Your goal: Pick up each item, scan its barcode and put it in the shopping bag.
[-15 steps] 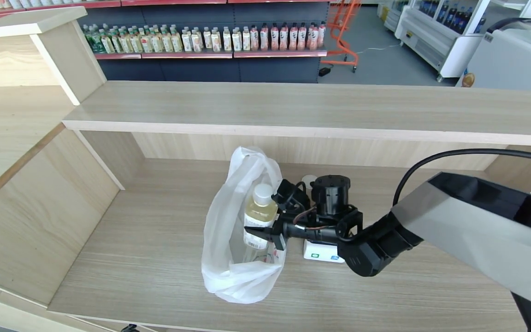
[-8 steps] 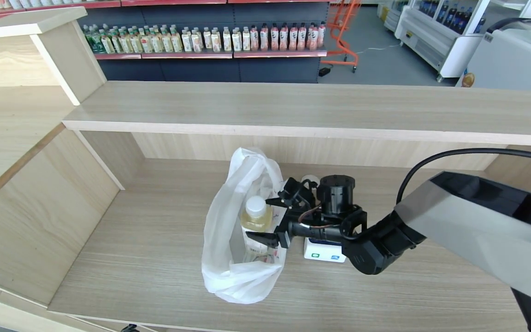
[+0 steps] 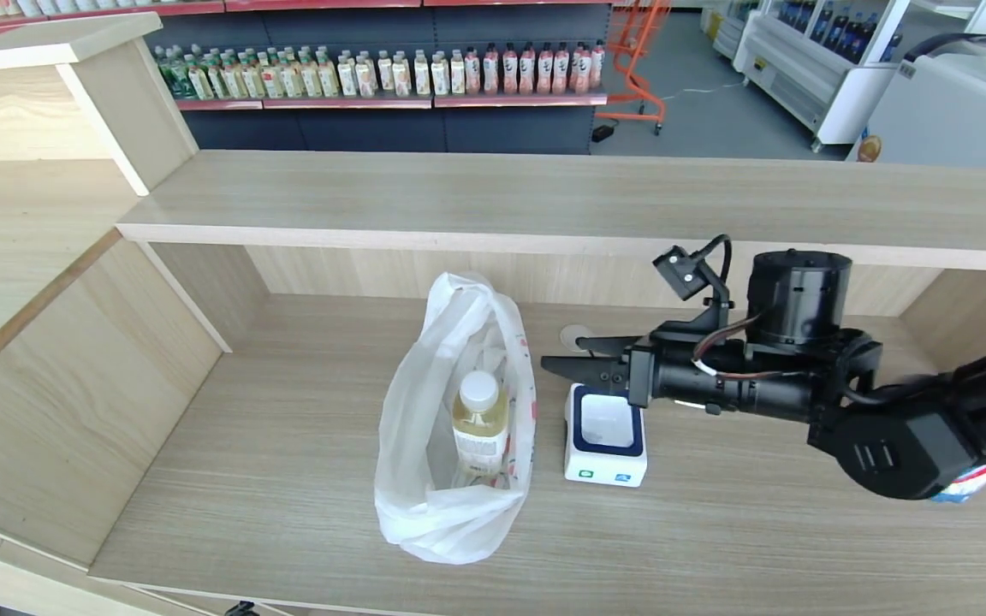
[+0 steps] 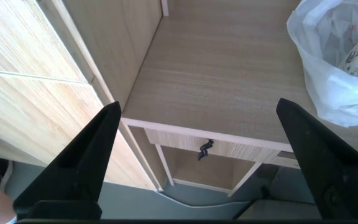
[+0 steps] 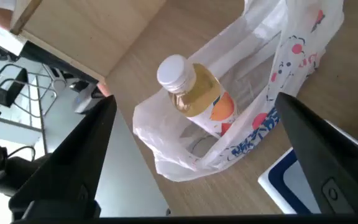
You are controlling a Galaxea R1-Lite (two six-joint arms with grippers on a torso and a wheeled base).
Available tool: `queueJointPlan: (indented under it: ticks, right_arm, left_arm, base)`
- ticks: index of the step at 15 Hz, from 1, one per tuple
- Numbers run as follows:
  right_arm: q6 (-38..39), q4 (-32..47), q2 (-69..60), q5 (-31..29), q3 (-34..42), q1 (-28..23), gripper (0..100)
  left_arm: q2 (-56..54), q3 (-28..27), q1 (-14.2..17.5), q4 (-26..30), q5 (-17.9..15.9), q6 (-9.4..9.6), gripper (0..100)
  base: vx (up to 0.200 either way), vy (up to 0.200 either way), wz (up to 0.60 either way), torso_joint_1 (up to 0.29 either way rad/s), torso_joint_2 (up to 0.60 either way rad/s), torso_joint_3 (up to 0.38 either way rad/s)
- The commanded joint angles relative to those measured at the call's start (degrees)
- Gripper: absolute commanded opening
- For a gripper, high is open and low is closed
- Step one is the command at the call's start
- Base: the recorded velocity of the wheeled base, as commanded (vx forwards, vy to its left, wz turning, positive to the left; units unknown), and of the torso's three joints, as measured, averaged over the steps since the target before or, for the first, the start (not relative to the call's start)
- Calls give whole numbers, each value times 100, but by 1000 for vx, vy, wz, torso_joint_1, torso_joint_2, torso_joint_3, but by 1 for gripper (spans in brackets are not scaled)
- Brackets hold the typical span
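Right claw: fingers spread, nothing between them. It hangs level above the tabletop, tips pointing toward the shopping bag.

Shopping bag: white thin plastic with small red and blue print, mouth open upward. It sits just beyond the right claw's fingertips and lower than them, not touching them. In the right wrist view the bag lies between and past the two fingers of the claw.

Bottle: clear, pale yellow liquid, white cap, orange-and-white label. It stands upright inside the bag, resting on the bag's bottom, ahead of and below the right claw's tips. The right wrist view shows the cap of the bottle sticking out past the bag's rim.

Scanner: white block with a blue-framed window facing up, almost directly under the right claw's fingers and just beside the bag. One of its corners shows near the base of one finger.

Left claw: fingers wide apart, empty. It hangs off the tabletop's near edge; the bag lies beyond its tips, off toward one finger, well apart from it.

A small round port is set in the tabletop under the right claw's tips.
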Motion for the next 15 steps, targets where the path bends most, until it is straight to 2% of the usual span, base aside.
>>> queueJointPlan:
  ticks: [1, 5, 7, 10, 11, 14, 15]
  right_arm:
    - [191, 817, -2147, 91, 1346, -746, 100]
    - [-126, 861, -2481, 29, 1442, -1318, 100]
    - [-732, 896, -2630, 20, 1513, -1942, 100]
    - [-1163, 1256, -2762, 20, 1548, -2680, 100]
    - [-1172, 1265, -2797, 29, 1618, -2803, 100]
    - [-1163, 1344, -2973, 3, 1899, -2882, 100]
    - [-1145, 1371, -2946, -217, 1899, -2909, 100]
  left_arm:
    - [-2, 0, 0, 1, 1, -1, 100]
    - [-2, 0, 0, 1, 1, -1, 100]
    - [-2, 0, 0, 1, 1, -1, 100]
    - [-2, 0, 0, 1, 1, -1, 100]
    - [-2, 0, 0, 1, 1, 8, 100]
    - [-2, 0, 0, 1, 1, 8, 100]
    - [-2, 0, 0, 1, 1, 8, 100]
  base:
    - [0, 0, 0, 0, 0, 0]
    - [0, 0, 0, 0, 0, 0]
    - [0, 0, 0, 0, 0, 0]
    - [0, 0, 0, 0, 0, 0]
    - [0, 0, 0, 0, 0, 0]
    - [-200, 0, 0, 6, 4, 4]
    - [0, 0, 0, 0, 0, 0]
